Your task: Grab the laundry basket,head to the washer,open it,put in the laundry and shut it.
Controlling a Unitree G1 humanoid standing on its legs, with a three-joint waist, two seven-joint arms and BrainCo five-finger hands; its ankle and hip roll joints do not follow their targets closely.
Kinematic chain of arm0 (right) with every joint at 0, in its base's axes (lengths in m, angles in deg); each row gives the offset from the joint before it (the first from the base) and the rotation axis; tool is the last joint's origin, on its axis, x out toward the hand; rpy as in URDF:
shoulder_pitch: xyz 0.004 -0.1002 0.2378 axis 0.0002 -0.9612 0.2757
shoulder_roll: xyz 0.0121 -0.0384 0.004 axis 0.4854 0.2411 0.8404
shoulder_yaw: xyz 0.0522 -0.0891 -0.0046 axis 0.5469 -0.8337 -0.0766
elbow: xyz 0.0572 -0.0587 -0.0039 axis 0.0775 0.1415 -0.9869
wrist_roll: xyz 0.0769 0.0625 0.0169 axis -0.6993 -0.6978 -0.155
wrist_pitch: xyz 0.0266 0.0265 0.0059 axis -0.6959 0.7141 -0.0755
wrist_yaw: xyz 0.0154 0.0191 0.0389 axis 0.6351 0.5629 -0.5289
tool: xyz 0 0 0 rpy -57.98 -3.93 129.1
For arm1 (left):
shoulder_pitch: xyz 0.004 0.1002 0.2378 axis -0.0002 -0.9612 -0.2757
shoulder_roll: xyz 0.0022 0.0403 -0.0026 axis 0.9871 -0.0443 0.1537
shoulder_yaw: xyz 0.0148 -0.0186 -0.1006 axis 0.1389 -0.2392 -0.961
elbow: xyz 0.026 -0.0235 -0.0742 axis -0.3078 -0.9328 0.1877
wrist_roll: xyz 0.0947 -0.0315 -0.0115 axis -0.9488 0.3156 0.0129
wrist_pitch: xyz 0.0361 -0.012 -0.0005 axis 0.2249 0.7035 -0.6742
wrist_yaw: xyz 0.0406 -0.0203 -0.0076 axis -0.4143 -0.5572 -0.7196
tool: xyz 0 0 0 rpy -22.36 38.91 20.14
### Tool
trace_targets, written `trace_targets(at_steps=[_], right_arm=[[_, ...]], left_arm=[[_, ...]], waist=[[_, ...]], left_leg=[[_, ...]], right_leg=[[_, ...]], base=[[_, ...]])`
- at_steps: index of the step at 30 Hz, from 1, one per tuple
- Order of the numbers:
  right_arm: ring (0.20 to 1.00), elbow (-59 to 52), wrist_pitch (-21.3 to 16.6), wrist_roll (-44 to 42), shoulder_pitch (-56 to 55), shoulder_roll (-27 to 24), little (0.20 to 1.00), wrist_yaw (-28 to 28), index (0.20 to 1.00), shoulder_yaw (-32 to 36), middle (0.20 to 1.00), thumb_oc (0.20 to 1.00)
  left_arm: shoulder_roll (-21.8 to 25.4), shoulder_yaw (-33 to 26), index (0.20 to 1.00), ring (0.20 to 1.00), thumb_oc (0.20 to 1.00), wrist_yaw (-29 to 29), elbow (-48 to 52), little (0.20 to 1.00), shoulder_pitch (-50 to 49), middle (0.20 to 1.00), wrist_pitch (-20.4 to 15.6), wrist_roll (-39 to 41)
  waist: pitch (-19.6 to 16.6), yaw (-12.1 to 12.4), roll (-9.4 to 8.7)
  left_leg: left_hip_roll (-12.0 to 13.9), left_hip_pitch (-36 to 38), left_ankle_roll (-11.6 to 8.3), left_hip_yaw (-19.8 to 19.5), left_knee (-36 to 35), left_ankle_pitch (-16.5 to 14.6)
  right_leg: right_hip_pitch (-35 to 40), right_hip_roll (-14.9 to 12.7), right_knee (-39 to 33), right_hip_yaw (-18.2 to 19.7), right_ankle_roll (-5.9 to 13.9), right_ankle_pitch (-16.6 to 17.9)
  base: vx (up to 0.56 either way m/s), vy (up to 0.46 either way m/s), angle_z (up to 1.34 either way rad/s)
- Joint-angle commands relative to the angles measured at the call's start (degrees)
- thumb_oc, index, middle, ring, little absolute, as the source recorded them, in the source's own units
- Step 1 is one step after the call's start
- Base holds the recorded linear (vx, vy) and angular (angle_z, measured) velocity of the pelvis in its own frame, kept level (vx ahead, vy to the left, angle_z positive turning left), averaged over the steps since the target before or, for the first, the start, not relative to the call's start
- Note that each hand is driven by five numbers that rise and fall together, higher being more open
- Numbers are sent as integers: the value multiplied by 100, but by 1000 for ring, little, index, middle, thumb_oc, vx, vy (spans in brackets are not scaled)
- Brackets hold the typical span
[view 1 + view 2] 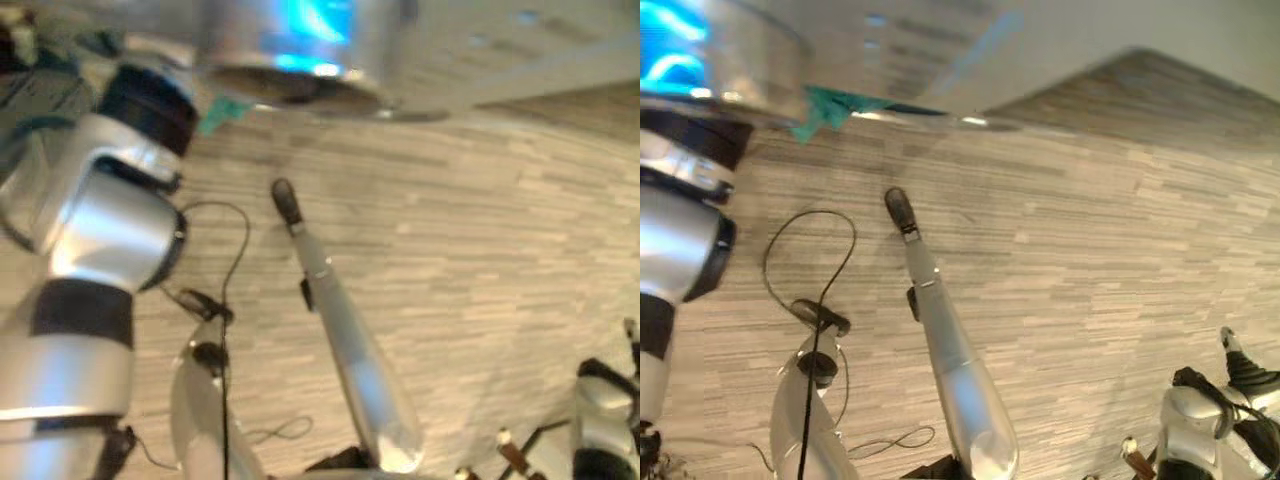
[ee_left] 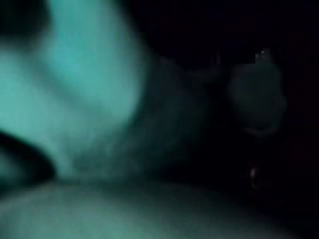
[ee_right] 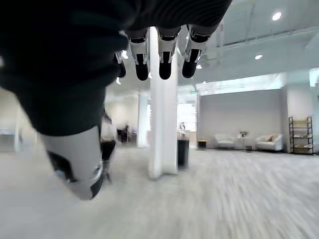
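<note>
The washer's silver control knob (image 1: 290, 60) with a blue glow on it is at the top of the eye views. A piece of teal laundry (image 1: 222, 113) hangs at the knob's lower edge. My left arm reaches up from the left, and my left forearm's dark joint band (image 1: 150, 105) is by the knob; what lies past it is hidden. The left wrist view is dark, with teal cloth (image 2: 75, 99) very close in front. My right hand (image 1: 1200, 420) hangs low at the right, away from the washer, open with straight fingers (image 3: 159, 50) and holding nothing.
Pale wood-plank floor (image 1: 480, 260) spreads below the washer. The right wrist view looks across a large room with a white pillar (image 3: 163, 124), white sofas (image 3: 249, 142) and a shelf (image 3: 301, 134) at the far wall.
</note>
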Motion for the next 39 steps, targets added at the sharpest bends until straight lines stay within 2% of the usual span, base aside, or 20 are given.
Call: trace_targets(at_steps=[1, 4, 5, 7, 13, 16, 20, 24, 26, 31, 32, 33, 39], right_arm=[[1000, 46, 52, -31, -583, -338, 1000, 193, 1000, -88, 1000, 1000], [1000, 110, 112, -10, -436, -327, 1000, 151, 1000, -265, 1000, 1000], [1000, 79, 111, 64, -375, -304, 1000, 67, 1000, -454, 1000, 1000], [1000, 111, 69, 73, -372, -296, 1000, 19, 1000, -508, 1000, 1000], [1000, 296, -176, -14, -479, -416, 1000, -256, 1000, -500, 1000, 1000], [1000, 431, -259, -68, -526, -468, 1000, -332, 1000, -472, 1000, 1000], [1000, 590, -525, -220, -505, -522, 1000, -412, 1000, -469, 1000, 1000], [1000, 978, -868, -499, -363, -791, 1000, -643, 1000, -408, 1000, 1000], [1000, 1177, -960, -639, -227, -869, 1000, -763, 1000, -420, 1000, 1000], [1000, 1539, -989, -942, 154, -1069, 1000, -1119, 1000, -591, 1000, 1000], [1000, 1588, -929, -1014, 230, -1140, 1000, -1255, 1000, -650, 1000, 1000], [1000, 1589, -929, -1015, 232, -1146, 1000, -1256, 1000, -658, 1000, 1000], [1000, 1760, -787, -1240, 135, -1207, 1000, -1677, 1000, -509, 1000, 1000]], left_arm=[[-326, -543, 1000, 1000, 1000, 486, -40, 1000, 586, 1000, -279, -73], [-439, -555, 1000, 1000, 1000, 564, -43, 1000, 416, 1000, -273, -101], [-689, -512, 1000, 1000, 1000, 647, 502, 1000, 181, 1000, -494, -134], [-736, -477, 1000, 1000, 1000, 614, 683, 1000, 100, 1000, -560, -181], [-589, 183, 1000, 1000, 1000, 972, 1070, 1000, 137, 1000, -649, -431], [-499, 304, 1000, 1000, 1000, 864, 1146, 1000, 113, 1000, -715, -664], [-87, 600, 1000, 1000, 1000, 637, 1044, 1000, -11, 1000, -550, -1837], [675, 1648, 1000, 1000, 1000, 607, 1090, 1000, -174, 1000, -185, -3871], [953, 1869, 1000, 1000, 1000, 626, 1272, 1000, -508, 1000, -146, -4348], [1351, 1762, 1000, 1000, 1000, 971, 1722, 1000, -1991, 1000, -41, -4997], [1440, 1548, 1000, 1000, 1000, 1093, 2003, 1000, -2682, 1000, -34, -4917], [1446, 1537, 1000, 1000, 1000, 1094, 2012, 1000, -2694, 1000, -30, -4918], [1764, 791, 1000, 1000, 1000, 1465, 3158, 1000, -5371, 1000, -201, -4863]], waist=[[-895, -158, 677], [-870, -132, 718], [-836, -163, 695], [-847, -188, 676], [-934, -329, 594], [-974, -313, 589], [-987, -277, 593], [-942, -214, 584], [-922, -139, 603], [-790, 104, 608], [-729, 172, 592], [-723, 164, 592], [-680, 479, 542]], left_leg=[[527, 1475, -140, -216, -704, -281], [522, 1416, -162, -256, -677, -267], [520, 1336, -189, -325, -646, -272], [523, 1283, -199, -357, -624, -275], [625, 1095, -272, -461, -534, -222], [649, 1085, -267, -469, -522, -200], [637, 1140, -277, -497, -544, -143], [583, 1353, -273, -518, -622, -64], [551, 1458, -261, -551, -653, -43], [337, 1986, -221, -670, -864, -13], [252, 2229, -188, -721, -960, -7], [251, 2243, -187, -719, -967, -4], [43, 2980, -113, -859, -1173, 4]], right_leg=[[-713, 228, 1282, -350, 642, -1111], [-742, 199, 1318, -344, 631, -1118], [-749, 179, 1316, -348, 622, -1098], [-750, 170, 1296, -357, 619, -1084], [-736, 209, 1215, -411, 613, -1031], [-710, 240, 1201, -422, 614, -1018], [-570, 215, 1121, -442, 625, -977], [-270, 144, 1045, -438, 654, -930], [-111, 82, 1025, -438, 667, -929], [568, -166, 841, -408, 728, -887], [851, -247, 764, -423, 747, -869], [863, -248, 760, -423, 748, -869], [1816, -468, 523, -450, 823, -816]], base=[[9, 30, -10], [-3, -2, -6], [-19, -19, 6], [-18, -28, 11], [-7, -18, 4], [-7, -1, -3], [-12, 2, -2], [-24, 16, -4], [-5, 30, 4], [-16, 17, 7], [-56, 34, 27], [-61, 34, 25], [-32, 52, 21]])
